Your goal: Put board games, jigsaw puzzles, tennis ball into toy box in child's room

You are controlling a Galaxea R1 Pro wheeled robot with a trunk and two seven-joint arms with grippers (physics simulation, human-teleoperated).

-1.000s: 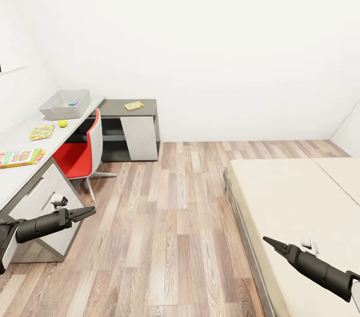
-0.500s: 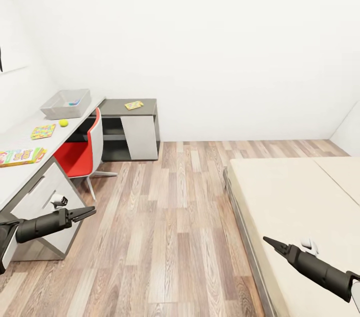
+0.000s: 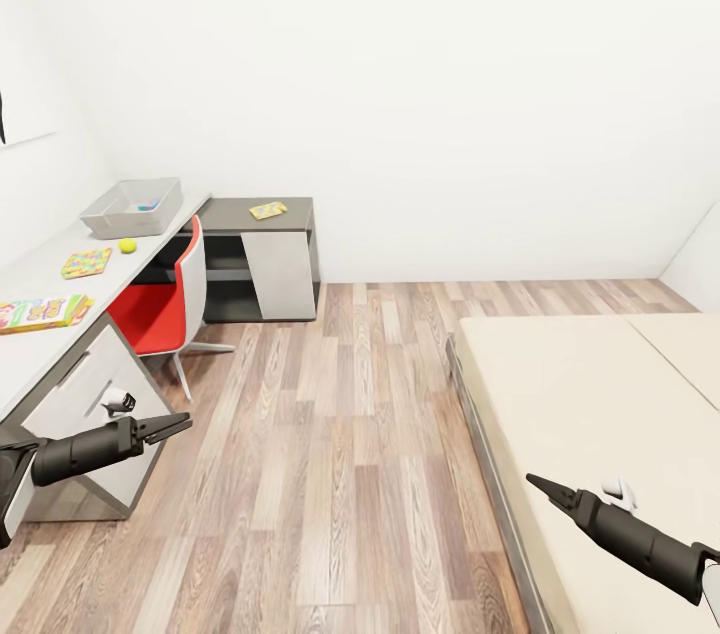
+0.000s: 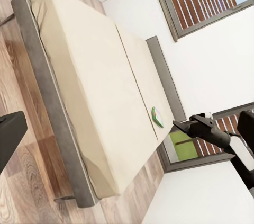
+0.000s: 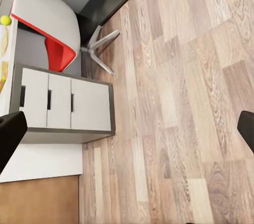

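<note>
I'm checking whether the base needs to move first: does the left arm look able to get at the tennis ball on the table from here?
Probably not. The left gripper hangs low beside the drawers, while the tennis ball lies far up the table near the toy box, well beyond it.

Head view high over floor point(image 3: 340, 434) between table point(image 3: 50, 274) and bed point(image 3: 590, 394); left wrist view facing the bed, right wrist view the same floor.

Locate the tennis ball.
In the head view the tennis ball lies at the left on the table, between the toy box and a jigsaw puzzle.
</note>
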